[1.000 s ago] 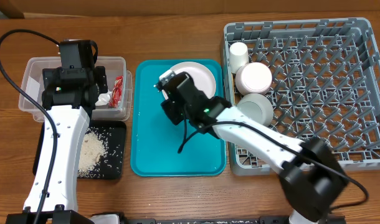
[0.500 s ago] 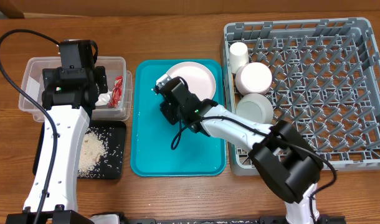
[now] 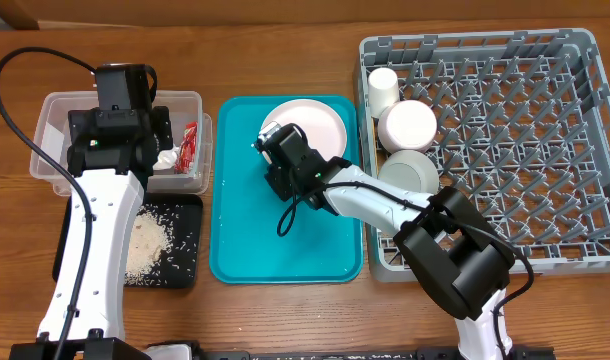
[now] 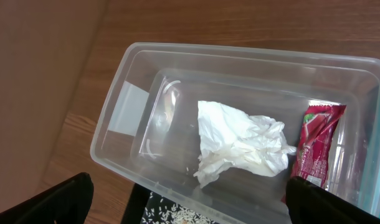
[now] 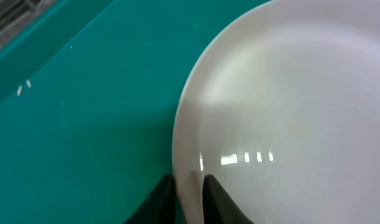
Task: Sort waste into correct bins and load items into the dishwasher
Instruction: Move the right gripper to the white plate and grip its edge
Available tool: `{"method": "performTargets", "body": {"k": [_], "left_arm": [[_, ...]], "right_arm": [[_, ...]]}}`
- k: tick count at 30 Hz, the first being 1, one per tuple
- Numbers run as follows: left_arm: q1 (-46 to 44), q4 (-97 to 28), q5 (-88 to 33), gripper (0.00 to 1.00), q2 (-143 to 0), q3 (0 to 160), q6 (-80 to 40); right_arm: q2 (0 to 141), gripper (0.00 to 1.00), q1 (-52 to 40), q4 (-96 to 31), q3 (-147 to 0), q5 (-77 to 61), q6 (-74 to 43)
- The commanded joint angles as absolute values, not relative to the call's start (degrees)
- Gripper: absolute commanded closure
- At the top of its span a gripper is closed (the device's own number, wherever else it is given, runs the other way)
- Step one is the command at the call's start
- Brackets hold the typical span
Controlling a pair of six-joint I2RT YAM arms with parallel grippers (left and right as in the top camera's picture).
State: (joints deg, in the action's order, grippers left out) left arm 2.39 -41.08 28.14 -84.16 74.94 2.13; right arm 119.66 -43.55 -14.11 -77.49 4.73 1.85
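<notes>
The pale pink plate (image 3: 310, 124) lies at the back of the teal serving tray (image 3: 245, 240). My right gripper (image 3: 276, 152) is closing on the plate's near left rim (image 5: 283, 112), one finger above and one below (image 5: 189, 193). My left gripper (image 4: 190, 205) is open and empty above the clear tub (image 3: 55, 110). The tub holds the white tissue (image 4: 240, 146) and the red wrapper (image 4: 314, 146). Rice scraps (image 3: 145, 245) lie in the black tray (image 3: 185, 272). The white cup (image 3: 383, 88), small white bowl (image 3: 409, 122) and larger bowl (image 3: 410, 172) sit in the grey dish rack (image 3: 525, 150).
A black cable from the right arm (image 3: 290, 215) hangs over the teal tray. A few rice grains (image 5: 25, 87) lie on the teal tray. The rack's pegs stand upright at the right. Brown wood table lies all around.
My right gripper has come down to the plate's left rim. The left arm, tub and rack contents have not moved.
</notes>
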Motion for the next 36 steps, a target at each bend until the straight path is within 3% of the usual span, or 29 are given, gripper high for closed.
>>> {"method": "performTargets", "body": {"k": [1,27,30,36], "left_arm": [[2.59,-40.91,28.91,0.00,-83.53,75.88,3.25],[2.59,-40.91,28.91,0.00,-83.53,75.88,3.25],[2.59,-40.91,28.88,0.00,-83.53,75.88,3.25],[2.59,-40.91,28.88,0.00,-83.53,75.88,3.25]], "right_arm": [[119.77,0.86,-43.42,-13.85,-77.25,4.89,1.93],[119.77,0.86,-43.42,-19.86,-77.25,4.84,1.93],[119.77,0.93,-43.42,-20.10,-77.25,4.05,1.96],[119.74,0.94,-43.53,-20.03,-77.28,-3.01,1.93]]}}
